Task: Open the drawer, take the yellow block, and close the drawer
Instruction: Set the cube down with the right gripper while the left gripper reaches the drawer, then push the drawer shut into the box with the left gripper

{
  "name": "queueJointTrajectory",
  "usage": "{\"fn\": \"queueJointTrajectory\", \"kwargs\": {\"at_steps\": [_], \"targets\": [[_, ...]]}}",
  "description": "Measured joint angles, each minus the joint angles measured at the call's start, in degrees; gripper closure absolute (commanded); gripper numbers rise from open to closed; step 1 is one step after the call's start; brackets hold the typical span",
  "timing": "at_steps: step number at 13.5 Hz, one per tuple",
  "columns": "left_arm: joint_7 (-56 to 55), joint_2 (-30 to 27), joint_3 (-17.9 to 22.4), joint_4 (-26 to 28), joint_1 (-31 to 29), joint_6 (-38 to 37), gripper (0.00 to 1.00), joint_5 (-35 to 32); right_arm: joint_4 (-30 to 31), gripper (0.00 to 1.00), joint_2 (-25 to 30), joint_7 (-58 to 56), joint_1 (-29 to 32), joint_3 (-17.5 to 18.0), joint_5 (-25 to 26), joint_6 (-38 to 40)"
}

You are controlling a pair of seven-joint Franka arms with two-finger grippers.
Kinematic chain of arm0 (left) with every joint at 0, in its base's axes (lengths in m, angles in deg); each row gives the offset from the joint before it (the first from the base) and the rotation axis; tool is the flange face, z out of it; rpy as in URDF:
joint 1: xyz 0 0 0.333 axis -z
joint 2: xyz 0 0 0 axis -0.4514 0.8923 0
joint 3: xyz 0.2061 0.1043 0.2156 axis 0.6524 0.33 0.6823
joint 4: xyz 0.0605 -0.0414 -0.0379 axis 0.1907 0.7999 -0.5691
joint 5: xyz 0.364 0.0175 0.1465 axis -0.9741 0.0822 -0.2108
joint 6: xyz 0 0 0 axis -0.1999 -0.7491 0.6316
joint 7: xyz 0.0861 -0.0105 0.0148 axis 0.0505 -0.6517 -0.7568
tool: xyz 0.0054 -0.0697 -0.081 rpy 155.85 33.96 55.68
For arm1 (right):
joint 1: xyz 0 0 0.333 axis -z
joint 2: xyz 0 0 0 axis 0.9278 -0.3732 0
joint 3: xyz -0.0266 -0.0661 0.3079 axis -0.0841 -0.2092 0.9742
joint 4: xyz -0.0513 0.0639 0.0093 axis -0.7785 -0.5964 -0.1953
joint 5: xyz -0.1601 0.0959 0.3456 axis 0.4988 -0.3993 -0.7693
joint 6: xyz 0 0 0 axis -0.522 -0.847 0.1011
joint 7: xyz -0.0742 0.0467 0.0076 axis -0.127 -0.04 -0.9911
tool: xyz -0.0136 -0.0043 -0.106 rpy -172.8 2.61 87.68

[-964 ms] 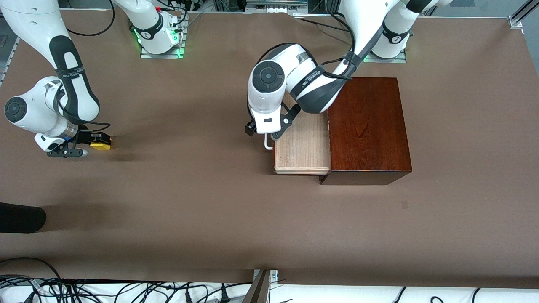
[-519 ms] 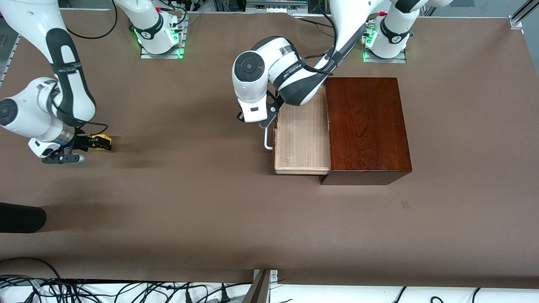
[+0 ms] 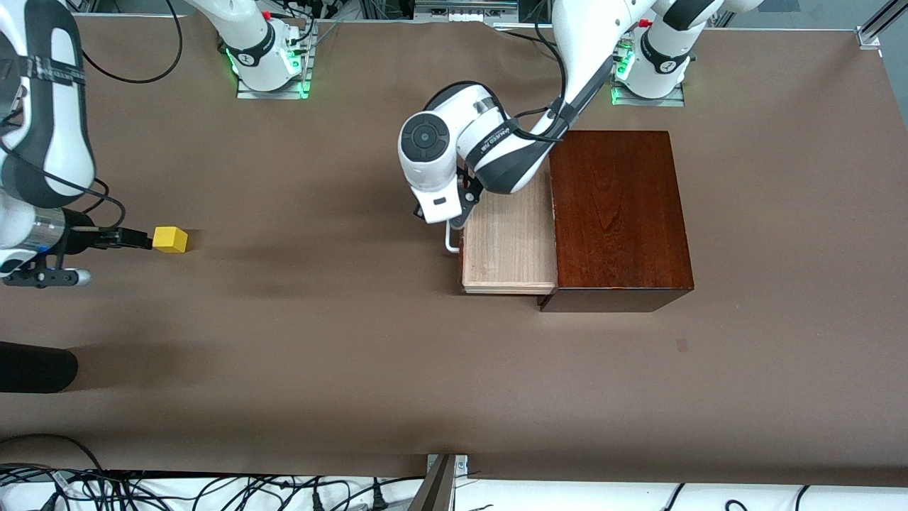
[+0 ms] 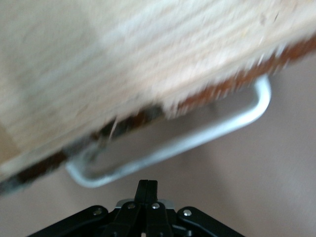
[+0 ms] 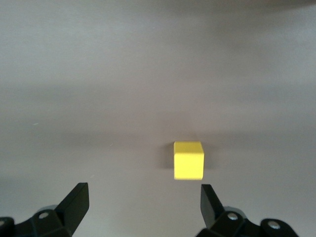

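Note:
The yellow block [image 3: 170, 240] [image 5: 188, 160] rests on the brown table toward the right arm's end, free of any grip. My right gripper [image 3: 138, 240] [image 5: 143, 195] is open beside it, its fingers apart from the cube. The drawer [image 3: 507, 245] stands pulled out of the dark mahogany box [image 3: 617, 213], and the part of its pale tray not covered by the left arm holds nothing. My left gripper [image 3: 452, 218] [image 4: 147, 190] is shut on nothing, just outside the white loop handle [image 3: 450, 243] [image 4: 197, 138] at the drawer's front.
A black rounded object [image 3: 35, 365] lies at the table's edge toward the right arm's end, nearer the camera. Cables [image 3: 213, 493] and a metal post [image 3: 440, 482] run along the near edge. Bare brown table lies between block and drawer.
The right gripper opened, left the yellow block on the table and drew back from it. The left gripper's fingers closed as its hand shifted by the handle. The drawer has not moved.

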Motion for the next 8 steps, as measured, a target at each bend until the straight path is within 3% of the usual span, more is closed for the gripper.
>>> {"fn": "queueJointTrajectory", "kwargs": {"at_steps": [3, 8], "targets": [[0.0, 0.1, -0.5, -0.1, 0.8, 0.0, 1.00, -4.5, -6.7, 0.00, 0.3, 4.9, -1.0, 0.1, 0.1, 8.6], [3.7, 0.3, -0.7, -0.7, 1.2, -1.3, 1.00, -6.2, -8.8, 0.00, 4.7, 5.9, -2.5, 0.2, 1.0, 10.8]]}}
